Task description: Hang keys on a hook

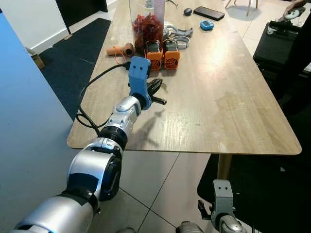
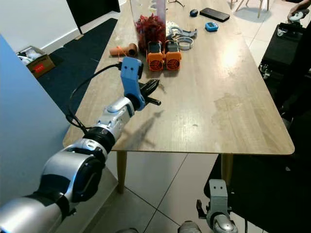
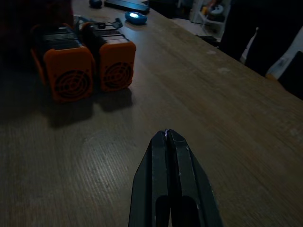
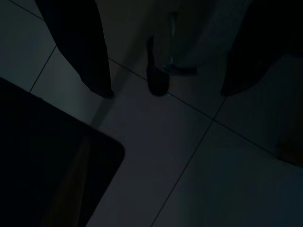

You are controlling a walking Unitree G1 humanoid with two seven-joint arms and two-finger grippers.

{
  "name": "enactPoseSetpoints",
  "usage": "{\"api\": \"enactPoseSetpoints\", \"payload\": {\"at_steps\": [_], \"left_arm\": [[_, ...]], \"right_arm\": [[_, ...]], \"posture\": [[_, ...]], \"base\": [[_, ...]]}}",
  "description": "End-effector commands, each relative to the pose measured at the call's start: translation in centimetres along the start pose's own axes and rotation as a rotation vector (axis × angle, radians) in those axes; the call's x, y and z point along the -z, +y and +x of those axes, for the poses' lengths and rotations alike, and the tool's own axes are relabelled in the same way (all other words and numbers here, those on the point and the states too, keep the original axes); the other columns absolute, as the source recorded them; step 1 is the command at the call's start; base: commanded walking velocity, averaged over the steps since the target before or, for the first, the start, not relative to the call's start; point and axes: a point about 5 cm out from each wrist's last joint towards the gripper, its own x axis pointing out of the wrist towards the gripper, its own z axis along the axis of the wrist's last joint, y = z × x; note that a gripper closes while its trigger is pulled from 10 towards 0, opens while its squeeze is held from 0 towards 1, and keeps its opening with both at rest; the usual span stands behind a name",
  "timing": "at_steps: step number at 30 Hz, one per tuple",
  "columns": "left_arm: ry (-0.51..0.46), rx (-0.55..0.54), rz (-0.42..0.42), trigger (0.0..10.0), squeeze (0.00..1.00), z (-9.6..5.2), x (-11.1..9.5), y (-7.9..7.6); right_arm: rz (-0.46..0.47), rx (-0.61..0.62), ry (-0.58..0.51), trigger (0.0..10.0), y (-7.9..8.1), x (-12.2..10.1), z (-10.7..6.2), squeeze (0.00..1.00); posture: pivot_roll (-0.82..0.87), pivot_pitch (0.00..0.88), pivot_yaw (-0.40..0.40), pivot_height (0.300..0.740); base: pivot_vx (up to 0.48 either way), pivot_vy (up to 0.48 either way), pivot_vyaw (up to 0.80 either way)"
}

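- Two orange battery packs (image 1: 163, 54) stand side by side on the wooden table (image 1: 233, 97), touching each other, fan grilles facing the robot.
- Left gripper (image 3: 168, 137): reaches out over the near half of the table, its two black fingers pressed together with a small thin item between them, tips pointing toward the battery packs and well short of them.
- Right gripper (image 4: 161, 90): hangs idle beside the table over tiled floor (image 4: 189, 179); fingers spread apart, holding nothing.
- Clear container (image 1: 147, 24) of red pieces, just behind the packs.
- Metal ring-shaped items (image 1: 179, 35), beside the container; whether these are the keys cannot be told.
- Orange-handled tool (image 1: 121, 49), left of the container.
- Black phone (image 1: 209, 13) and small blue device (image 1: 207, 25), far end of the table.
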Motion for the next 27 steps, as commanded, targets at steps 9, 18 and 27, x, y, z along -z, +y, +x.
{"api": "enactPoseSetpoints", "payload": {"at_steps": [9,18,27], "left_arm": [[-0.064,0.143,-0.075,0.0,0.0,-0.9,-1.0,1.0],[-0.078,0.583,-0.16,0.0,0.0,-4.1,-0.4,1.6],[0.329,0.803,0.15,0.0,0.0,-11.1,4.9,5.4]], "right_arm": [[0.001,0.009,0.002,10.0,-0.6,-0.2,0.0,0.0],[0.003,0.012,0.005,10.0,-0.6,0.2,-0.1,0.0],[0.003,0.011,0.017,10.0,-0.6,0.5,-0.3,0.0]], "posture": [[0.01,0.064,0.022,0.74],[0.0,0.056,0.024,0.74],[0.01,0.063,0.018,0.74]], "base": [[0.0,0.0,0.0],[0.0,0.0,0.0],[0.0,0.0,0.0]]}}
